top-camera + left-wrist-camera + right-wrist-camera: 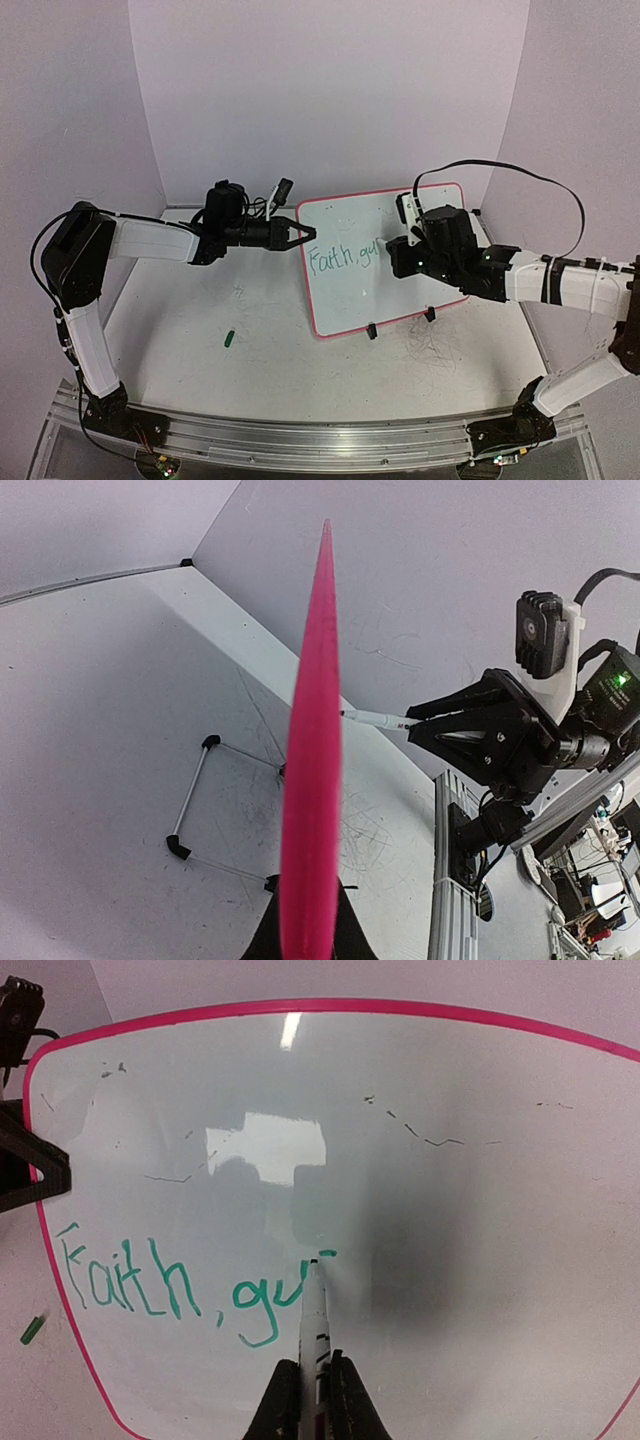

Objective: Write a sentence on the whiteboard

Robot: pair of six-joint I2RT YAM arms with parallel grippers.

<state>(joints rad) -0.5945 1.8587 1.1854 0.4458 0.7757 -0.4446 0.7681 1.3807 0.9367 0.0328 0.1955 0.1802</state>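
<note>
The whiteboard (350,290) stands tilted on the table, pink-framed, on two black clip feet. My left gripper (305,236) is shut on its left edge; in the left wrist view the pink frame (312,780) runs edge-on up from my jaws (308,935). My right gripper (393,255) is shut on a white marker (316,1310), whose tip touches the board (480,1210). The sentence (170,1285) reads "Faith, gu" in green, with a short fresh stroke at the tip. The marker also shows in the left wrist view (375,718).
A small green marker cap (229,338) lies on the scuffed tabletop left of the board and also shows in the right wrist view (32,1330). A wire stand (190,800) props the board from behind. Walls close in on three sides.
</note>
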